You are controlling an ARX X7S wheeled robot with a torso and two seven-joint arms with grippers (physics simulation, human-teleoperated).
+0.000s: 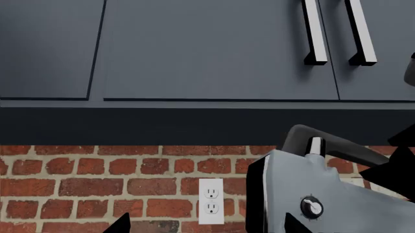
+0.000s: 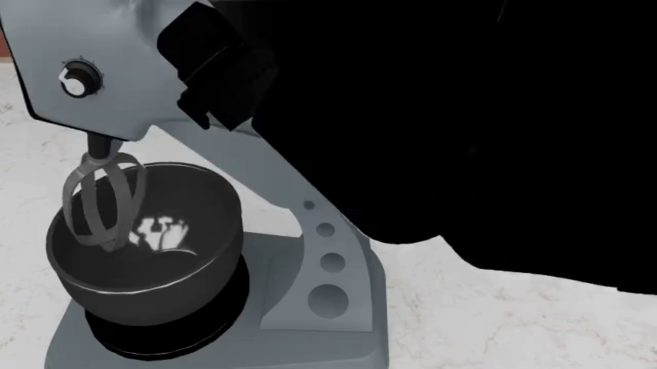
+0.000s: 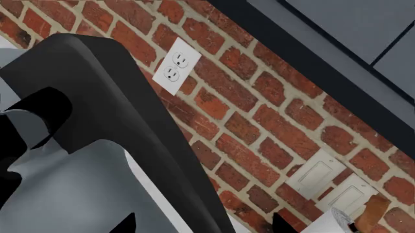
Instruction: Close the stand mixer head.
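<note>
The stand mixer head (image 2: 98,61) is blue-grey with a small round dial (image 2: 74,79). It slopes up from the holed neck (image 2: 326,257). Its grey loop beater (image 2: 98,201) hangs into the mouth of the dark glossy bowl (image 2: 154,269). In the left wrist view the head (image 1: 343,194) shows with its black end cap (image 1: 256,194). My left gripper (image 1: 207,227) is open, with one fingertip (image 1: 293,225) in front of the head. My right gripper (image 3: 204,225) is open, with the head's dark top handle (image 3: 123,107) between its fingertips. A black arm mass (image 2: 462,115) hides the head's rear.
The mixer base (image 2: 308,346) stands on a white marble counter (image 2: 493,323). Behind it is a brick wall (image 1: 97,184) with an outlet (image 1: 211,200) and light switches (image 3: 324,182). Dark cabinets with bar handles (image 1: 316,31) hang above.
</note>
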